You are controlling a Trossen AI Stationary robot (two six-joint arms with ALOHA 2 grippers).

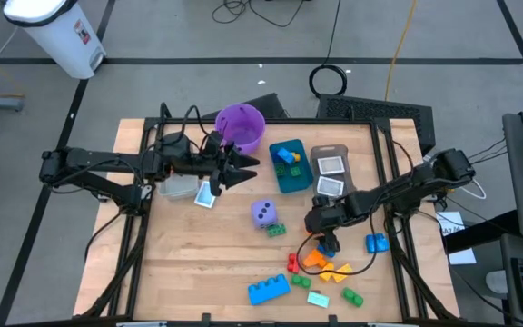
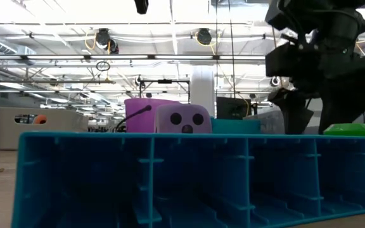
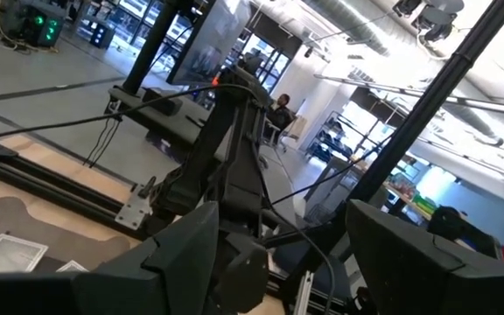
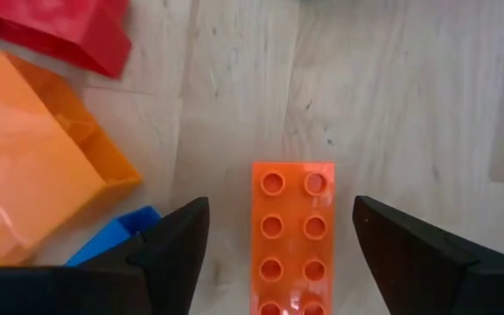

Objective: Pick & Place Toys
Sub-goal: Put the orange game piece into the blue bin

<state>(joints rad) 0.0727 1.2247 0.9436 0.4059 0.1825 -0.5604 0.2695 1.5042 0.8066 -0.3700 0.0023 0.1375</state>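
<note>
1. The wooden table [image 1: 198, 263] carries both arms and all the toys; most loose toys lie in its near right part.
2. The purple bucket [image 1: 241, 126] stands at the far edge, just beside the teal bin [image 1: 291, 177], which holds a blue and a yellow brick. Next to that, the grey bin [image 1: 331, 150] holds 2 flat picture cards.
3. The left gripper [image 1: 243, 169] hangs above the table just in front of the bucket, fingers parted about halfway and holding nothing; its wrist view looks past them into the room.
4. The right gripper [image 4: 278, 262] points down over the loose pile, its 2 fingers spread wide on either side of an orange brick without touching it.
5. The long blue brick [image 1: 269, 290], studded on top, lies near the front edge; in the low view its hollow ribbed underside fills the foreground.
6. The purple die [image 1: 263, 213], with dark dots, sits mid-table beside a small green brick [image 1: 276, 229].
7. The orange brick [image 4: 292, 236] lies flat on the wood, studs up in 2 rows, between the open fingers.
8. Around it lie a red brick [image 4: 59, 31], a clear orange piece [image 4: 33, 149], green bricks [image 1: 351, 296] and a blue brick [image 1: 376, 242] further right.
</note>
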